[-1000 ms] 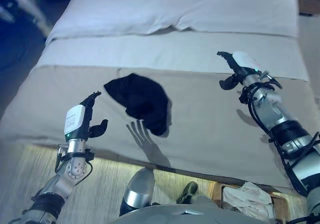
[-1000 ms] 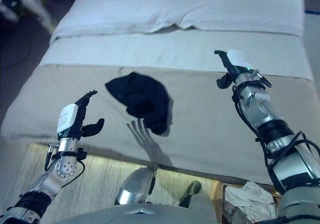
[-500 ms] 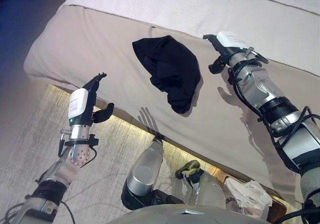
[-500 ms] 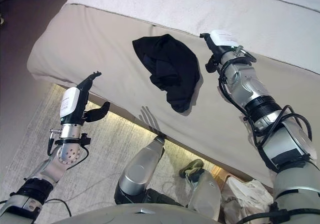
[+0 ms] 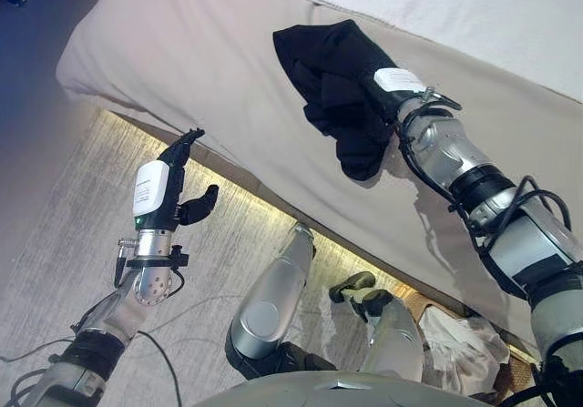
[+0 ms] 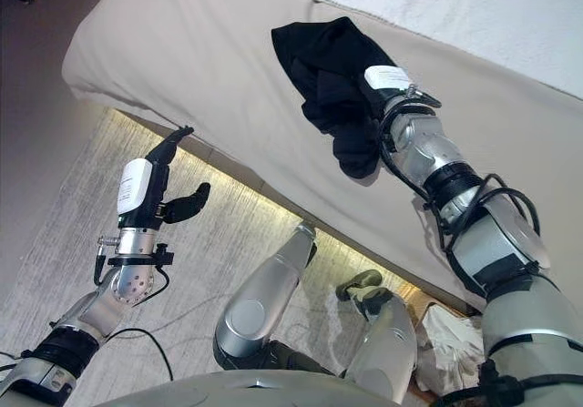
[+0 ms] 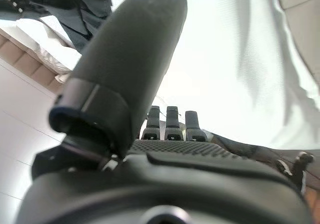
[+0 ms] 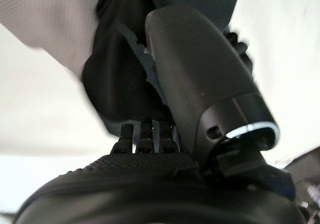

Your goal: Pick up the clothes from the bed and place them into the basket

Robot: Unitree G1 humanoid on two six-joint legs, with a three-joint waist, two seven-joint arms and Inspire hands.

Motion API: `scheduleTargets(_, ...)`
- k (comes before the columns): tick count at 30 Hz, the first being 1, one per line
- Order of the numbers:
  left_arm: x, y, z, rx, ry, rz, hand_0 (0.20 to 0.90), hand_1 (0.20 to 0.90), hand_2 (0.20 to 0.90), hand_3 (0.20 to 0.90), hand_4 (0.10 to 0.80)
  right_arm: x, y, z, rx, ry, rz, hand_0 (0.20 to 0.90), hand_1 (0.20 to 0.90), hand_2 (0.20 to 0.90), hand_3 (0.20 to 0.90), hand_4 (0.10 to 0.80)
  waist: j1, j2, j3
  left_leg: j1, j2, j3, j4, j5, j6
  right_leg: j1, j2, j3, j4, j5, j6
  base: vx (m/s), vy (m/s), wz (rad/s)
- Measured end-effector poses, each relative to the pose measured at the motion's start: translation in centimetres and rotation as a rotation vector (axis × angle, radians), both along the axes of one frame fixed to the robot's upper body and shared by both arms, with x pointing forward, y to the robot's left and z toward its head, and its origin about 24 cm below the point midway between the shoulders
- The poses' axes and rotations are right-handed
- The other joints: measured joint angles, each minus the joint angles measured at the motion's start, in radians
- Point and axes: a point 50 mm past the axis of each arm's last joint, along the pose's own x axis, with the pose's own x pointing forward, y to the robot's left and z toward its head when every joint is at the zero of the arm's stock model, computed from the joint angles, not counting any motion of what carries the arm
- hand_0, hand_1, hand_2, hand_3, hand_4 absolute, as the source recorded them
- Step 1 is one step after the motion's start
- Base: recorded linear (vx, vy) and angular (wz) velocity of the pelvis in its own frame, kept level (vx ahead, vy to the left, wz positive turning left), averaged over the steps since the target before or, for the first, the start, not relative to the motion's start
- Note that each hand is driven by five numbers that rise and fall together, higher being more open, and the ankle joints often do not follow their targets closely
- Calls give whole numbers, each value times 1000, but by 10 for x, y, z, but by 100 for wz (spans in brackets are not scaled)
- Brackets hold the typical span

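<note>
**Right hand on the black garment, left hand free beside the bed**

Left eye view: left hand (image 5: 162, 193) raised over the carpeted floor (image 5: 55, 243) just off the bed's near edge, fingers straight and spread from the thumb, holding nothing. Right hand (image 5: 392, 86) laid on the crumpled black garment (image 5: 332, 75) on the beige bed (image 5: 182, 52); its fingers apart, not clamped. Garment bunched, long axis running from the bed's far side toward the near edge, narrow tail nearest that edge. Basket (image 5: 496, 361) only partly seen at the lower right, with white cloth (image 5: 465, 343) in it.

Right eye view: same layout; right hand's back over the garment's right edge, left hand well apart from it.

Left wrist view: thumb and straight fingers (image 7: 167, 119) apart, empty, pale bed cover beyond.

Right wrist view: fingers (image 8: 142, 134) straight and reaching against the dark cloth, thumb raised beside it; not clamped.
</note>
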Motion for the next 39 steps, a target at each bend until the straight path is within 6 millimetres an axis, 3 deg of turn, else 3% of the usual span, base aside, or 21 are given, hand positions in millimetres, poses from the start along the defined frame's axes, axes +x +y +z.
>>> scheduleTargets(1, 0, 0, 3, 7, -14, -4, 900, 900, 900, 900, 800, 1, 1, 2, -4, -4, -2, 900, 900, 900, 900, 800, 0, 1, 0, -21, -11, -2, 19, 0, 0, -20, -12, 3, 26, 0, 0, -39, 38, 22)
scheduleTargets(2, 0, 1, 7, 9, -36, -3, 900, 900, 900, 900, 800, 3, 4, 6, -2, -8, -7, 900, 900, 900, 900, 800, 5, 1, 0, -51, -14, 1, 51, 0, 0, -50, -20, 20, 49, -16, -26, -53, 40, 18)
scheduleTargets(4, 3, -2, 14, 6, -70, -12, 900, 900, 900, 900, 800, 6, 8, 16, -24, -36, -2, 900, 900, 900, 900, 800, 14, 2, 2, -99, -15, 0, 86, -38, -44, -85, -16, 14, 24, -16, -26, -54, 40, 2)
scheduleTargets(5, 2, -4, 12, 2, -67, -18, 900, 900, 900, 900, 800, 8, 12, 22, -46, -46, 1, 900, 900, 900, 900, 800, 14, 13, 7, -135, -24, 0, 241, -93, 6, -98, -20, 21, 36, -16, -26, -58, 31, -31)
scheduleTargets(6, -2, -4, 8, -1, -52, -19, 900, 900, 900, 900, 800, 8, 15, 20, -57, -44, 11, 900, 900, 900, 900, 800, 28, 35, 7, -105, -22, 0, 285, -132, 24, -101, -8, 25, 57, -15, -25, -106, 52, -28)
scheduleTargets(7, -3, -6, 6, -2, -45, -22, 900, 900, 900, 900, 800, 9, 16, 22, -67, -52, 11, 900, 900, 900, 900, 800, 13, 39, 9, -124, -22, 3, 281, -157, 36, -125, -23, 28, 130, -21, -22, -108, 45, 0)
scheduleTargets(9, -1, -11, 13, -15, -85, -42, 900, 900, 900, 900, 800, 12, 10, 32, -76, -71, -27, 900, 900, 900, 900, 800, 1, 38, 9, -182, -31, 21, 284, -155, 39, -163, -5, 38, 290, -62, -38, -97, 38, 37)
scheduleTargets(10, -1, -13, 16, -21, -97, -52, 900, 900, 900, 900, 800, 13, 7, 41, -78, -92, -50, 900, 900, 900, 900, 800, 4, 38, 9, -214, -44, 29, 289, -154, 38, -159, 11, 33, 259, -121, -65, -77, 24, 10)
scheduleTargets(11, -3, -15, 16, -39, -106, -52, 900, 900, 900, 900, 800, 15, 7, 53, -87, -123, -65, 900, 900, 900, 900, 800, 13, 54, 11, -240, -42, 33, 309, -142, 38, -163, 23, 39, 229, -180, -76, -82, 20, -19)
scheduleTargets(12, -6, -15, 14, -53, -100, -48, 900, 900, 900, 900, 800, 16, 10, 59, -87, -140, -65, 900, 900, 900, 900, 800, 17, 71, 11, -251, -43, 24, 324, -126, 36, -169, 30, 34, 232, -180, -76, -66, 2, -32)
scheduleTargets(14, -4, -17, 16, -57, -105, -54, 900, 900, 900, 900, 800, 17, 6, 60, -101, -145, -83, 900, 900, 900, 900, 800, 18, 73, 11, -263, -43, 21, 325, -127, 35, -179, 26, 28, 242, -184, -70, -58, -39, -3)
scheduleTargets(15, -2, -18, 19, -59, -118, -58, 900, 900, 900, 900, 800, 17, 4, 62, -105, -148, -94, 465, 465, 465, 392, 292, 19, 73, 10, -269, -42, 16, 325, -127, 35, -182, 26, 22, 242, -184, -70, -71, -71, 14)
scheduleTargets(16, 0, -18, 21, -60, -127, -61, 900, 900, 900, 900, 800, 18, 4, 65, -111, -158, -101, 300, 300, 300, 200, 100, 18, 73, 10, -278, -42, 10, 322, -127, 35, -189, 27, 17, 240, -184, -70, -74, -75, 9)
scheduleTargets(19, 4, -20, 27, -67, -152, -69, 900, 900, 900, 900, 800, 18, 5, 82, -124, -207, -113, 300, 300, 300, 200, 100, 19, 73, 10, -307, -41, -4, 315, -123, 30, -221, 31, 13, 237, -184, -70, -50, -64, 0)
scheduleTargets(26, 7, -26, 36, -76, -193, -93, 900, 900, 900, 900, 800, 18, 2, 92, -107, -258, -122, 300, 300, 300, 200, 100, 24, 73, 10, -299, -23, -4, 318, -116, 24, -212, 59, 17, 215, -183, -71, -38, -43, -4)
scheduleTargets(32, 14, -27, 45, -68, -225, -88, 900, 900, 900, 900, 800, 18, 3, 83, -94, -226, -106, 300, 300, 300, 200, 100, 8, 72, 10, -251, -7, 37, 332, -109, 35, -157, 62, 33, 201, -171, -69, -37, -58, -10)
scheduleTargets(39, 19, -29, 49, -55, -230, -82, 900, 900, 900, 900, 800, 17, 1, 42, -55, -126, -72, 300, 300, 300, 200, 100, -51, 68, 12, -96, 14, 102, 310, -131, 60, -44, 70, 103, 166, -156, -60, -8, -32, -26)
